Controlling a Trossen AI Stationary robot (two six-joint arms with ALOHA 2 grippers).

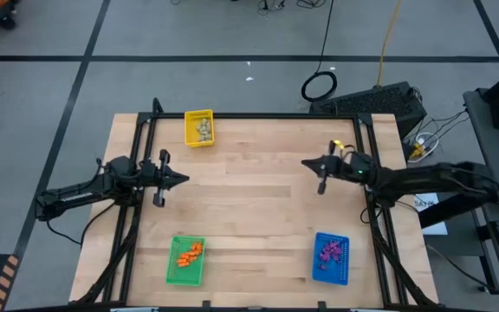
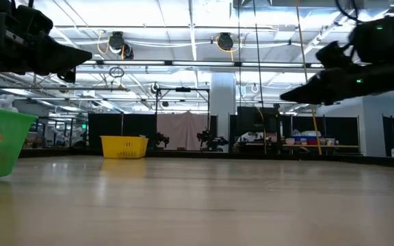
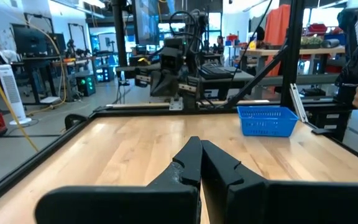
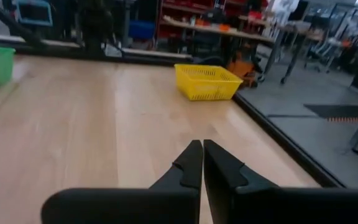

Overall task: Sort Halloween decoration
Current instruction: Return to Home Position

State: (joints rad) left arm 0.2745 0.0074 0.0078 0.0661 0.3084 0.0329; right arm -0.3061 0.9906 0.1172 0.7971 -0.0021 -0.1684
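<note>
Over the table (image 1: 249, 208), left gripper (image 1: 184, 179) and right gripper (image 1: 305, 162) hang closed; three trays (image 1: 188, 128) hold trinkets (image 1: 189, 252)

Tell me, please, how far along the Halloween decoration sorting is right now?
Done, it seems: orange trinkets lie in the green tray, beige-grey trinkets in the yellow tray, purple trinkets in the blue tray, and no loose piece shows on the table. In hand: nothing; the left gripper and right gripper are shut and empty above the table. Left: apparently only parking the arms.
</note>
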